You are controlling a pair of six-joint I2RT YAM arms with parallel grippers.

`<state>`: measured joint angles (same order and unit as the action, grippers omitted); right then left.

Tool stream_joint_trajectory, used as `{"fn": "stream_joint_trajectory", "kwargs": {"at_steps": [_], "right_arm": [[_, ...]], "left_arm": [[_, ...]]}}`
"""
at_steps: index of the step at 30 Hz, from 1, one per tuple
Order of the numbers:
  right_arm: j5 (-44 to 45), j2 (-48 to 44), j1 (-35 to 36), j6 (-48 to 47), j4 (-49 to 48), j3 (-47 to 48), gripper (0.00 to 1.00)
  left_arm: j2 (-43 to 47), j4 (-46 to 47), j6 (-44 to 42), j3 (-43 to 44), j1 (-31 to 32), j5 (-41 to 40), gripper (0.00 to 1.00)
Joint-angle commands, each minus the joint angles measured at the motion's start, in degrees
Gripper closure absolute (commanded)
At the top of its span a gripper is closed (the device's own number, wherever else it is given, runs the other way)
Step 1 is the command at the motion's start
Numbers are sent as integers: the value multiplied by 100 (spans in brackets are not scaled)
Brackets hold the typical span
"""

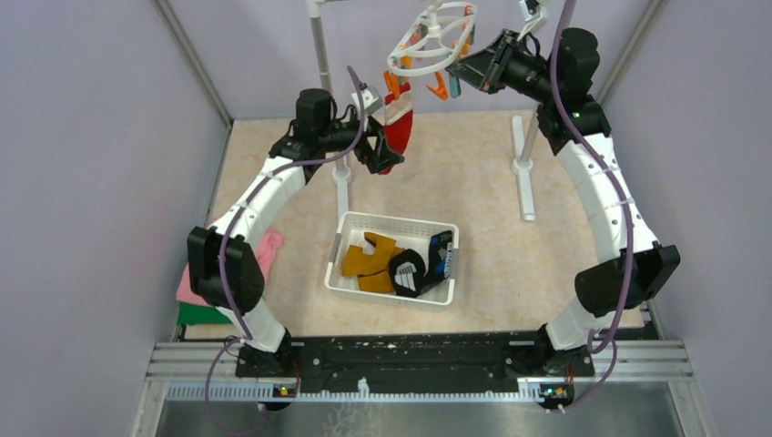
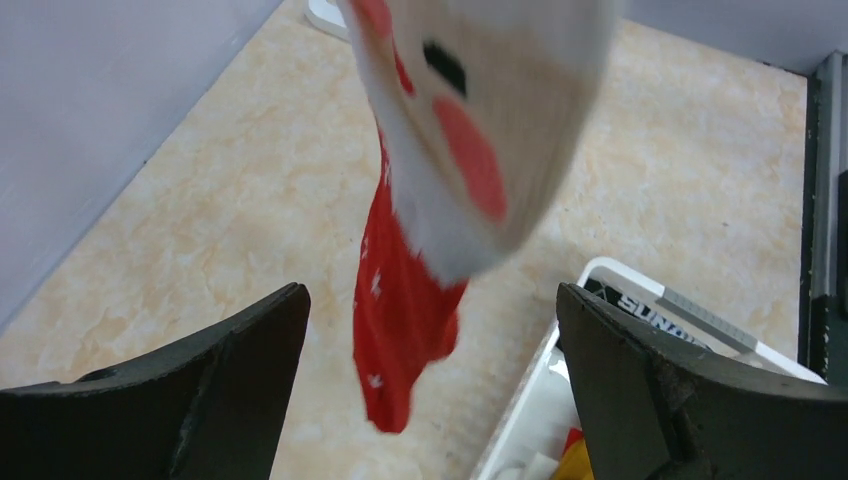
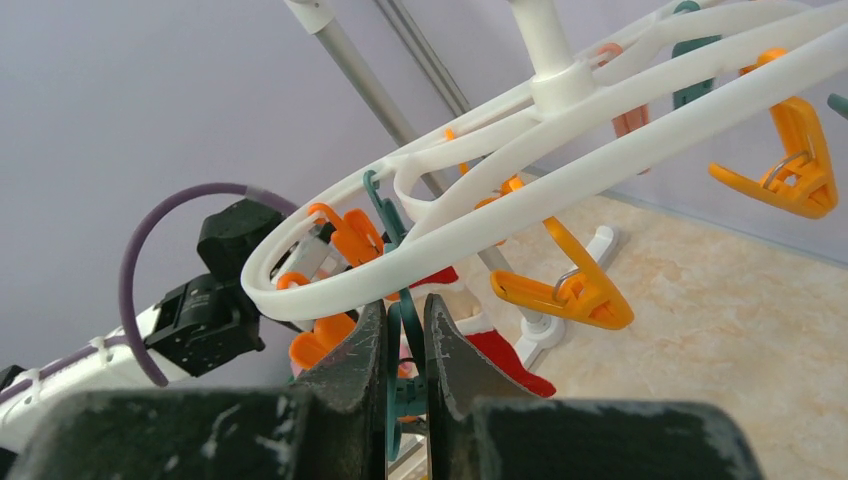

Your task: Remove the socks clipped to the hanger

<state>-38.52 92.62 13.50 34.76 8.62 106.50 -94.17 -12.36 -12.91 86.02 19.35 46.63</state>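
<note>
The beige marbled table carries a white basket, folded pink-and-green cloth and rack feet.

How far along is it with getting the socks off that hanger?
Partly done. A mustard sock and black socks already lie in the white basket. In hand: the right tool pinches a teal clip on the hanger, and the left tool is open at a red-and-white sock that hangs there. That one, at least, remains to come off.
</note>
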Motion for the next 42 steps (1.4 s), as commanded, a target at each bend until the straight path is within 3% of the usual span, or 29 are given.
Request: {"fn": "stream_joint_trajectory", "kwargs": {"at_steps": [1, 6, 13, 16, 21, 22, 24, 27, 30, 36, 42], "right_arm": [[67, -123, -123, 152, -21, 13, 100], [-67, -74, -208, 307, -98, 108, 100], [-127, -29, -286, 421, -224, 134, 100], [-147, -6, -293, 406, -224, 143, 100], [-126, -16, -321, 327, -195, 112, 100], [-100, -23, -328, 305, -188, 94, 97], [-38, -34, -330, 232, -117, 75, 80], [194, -126, -330, 92, 36, 48, 43], [463, -390, -330, -10, 53, -111, 24], [1120, -1187, -72, -203, -11, -687, 19], [2785, -1792, 1338, -1015, 402, -871, 21]], "left_arm": [[-317, 824, 626, 534, -28, 119, 1], [-498, 995, 736, 641, -28, 404, 2], [-421, 1185, 958, 119, -33, 809, 55], [-230, 1522, 1115, -152, -29, 751, 68], [-104, 1281, 1080, -36, -33, 747, 88], [-73, 1265, 1101, -2, -30, 792, 92], [5, 1098, 1127, 41, -28, 984, 100], [187, 976, 1255, 3, -28, 1145, 100], [409, 874, 1361, -114, -20, 1114, 100], [696, 468, 1502, -210, 97, 707, 100], [750, 302, 1681, -301, 370, 295, 100]]}}
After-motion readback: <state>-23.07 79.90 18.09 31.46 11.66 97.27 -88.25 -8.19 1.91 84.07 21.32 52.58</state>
